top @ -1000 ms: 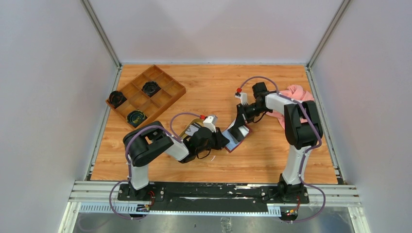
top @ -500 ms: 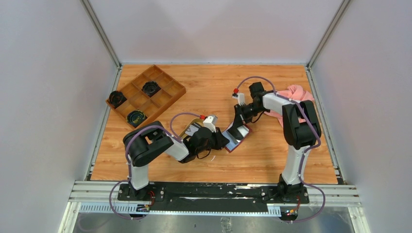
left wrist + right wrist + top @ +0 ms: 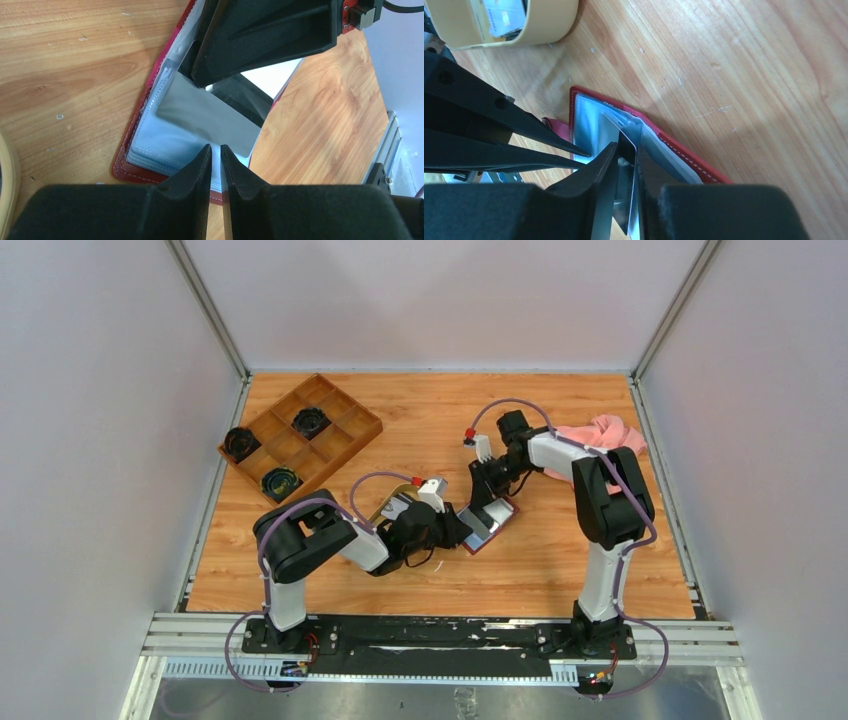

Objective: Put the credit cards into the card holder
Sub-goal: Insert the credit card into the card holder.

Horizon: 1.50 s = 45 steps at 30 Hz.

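Observation:
The dark red card holder (image 3: pixel 492 525) lies open on the table, its clear sleeves (image 3: pixel 165 140) facing up. My left gripper (image 3: pixel 460 530) (image 3: pixel 216 149) is shut on the near edge of those sleeves. A greyish credit card (image 3: pixel 210 117) stands edge-down in a sleeve pocket, slanting up between my right gripper's fingers (image 3: pixel 260 40). In the right wrist view the right gripper (image 3: pixel 626 148) is slightly open: the card (image 3: pixel 630 212) leans on one finger, with a gap to the other. More cards lie in the oval tray (image 3: pixel 539 30).
A brown compartmented box (image 3: pixel 300 432) holding black round parts sits at the back left. A pink cloth (image 3: pixel 605 430) lies at the back right behind the right arm. The oval tray's rim (image 3: pixel 7 175) is just left of the left gripper.
The right arm has shifted slightly left over the card holder. Its jaws, shut on the card before, have parted a little. The left gripper has kept its hold.

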### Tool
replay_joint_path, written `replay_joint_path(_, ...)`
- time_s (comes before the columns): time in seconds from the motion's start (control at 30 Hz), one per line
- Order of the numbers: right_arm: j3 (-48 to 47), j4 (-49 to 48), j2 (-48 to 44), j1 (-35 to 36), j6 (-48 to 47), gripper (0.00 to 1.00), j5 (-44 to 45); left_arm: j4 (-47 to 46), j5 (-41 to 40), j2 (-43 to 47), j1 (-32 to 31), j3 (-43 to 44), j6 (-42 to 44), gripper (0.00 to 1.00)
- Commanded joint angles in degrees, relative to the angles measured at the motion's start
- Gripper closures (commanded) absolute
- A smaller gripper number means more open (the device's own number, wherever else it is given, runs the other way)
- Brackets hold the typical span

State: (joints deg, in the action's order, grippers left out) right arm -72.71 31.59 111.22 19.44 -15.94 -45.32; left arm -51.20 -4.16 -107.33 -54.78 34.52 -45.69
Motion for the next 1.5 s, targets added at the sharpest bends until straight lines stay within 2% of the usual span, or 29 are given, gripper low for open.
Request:
replay_joint_path(0.0, -1.0, 4.96, 0.35, 1.43, -2.88, 0.73, 4.1, 3.74, -1.37, -2.27, 0.56, -1.36, 1.04, 0.81)
replay_joint_path(0.23, -1.3, 5.58, -3.7, 2.9, -5.88, 0.6, 9.14, 3.74, -1.24, -2.36, 0.65, -1.38, 0.96, 0.81)
replay_joint_path(0.53, -1.04, 5.66, -6.16, 5.36, -7.84, 0.59, 17.36, 3.74, -1.18, -2.44, 0.64, -1.38, 0.87, 0.81)
replay_joint_path(0.93, -1.65, 8.07, -2.77, 5.94, -8.24, 0.62, 17.31, 3.74, -0.93, -2.49, 0.73, -1.38, 0.87, 0.81)
replay_joint_path(1.23, -2.0, 10.4, -2.15, 9.15, -10.07, 0.74, 10.86, 3.65, -0.59, -2.45, 0.82, -1.25, 0.87, 0.81)
replay_joint_path(1.47, -2.51, 11.02, -1.86, 9.61, -10.22, 0.73, 11.95, 3.61, -0.41, -2.04, 0.91, -1.5, 0.7, 0.81)
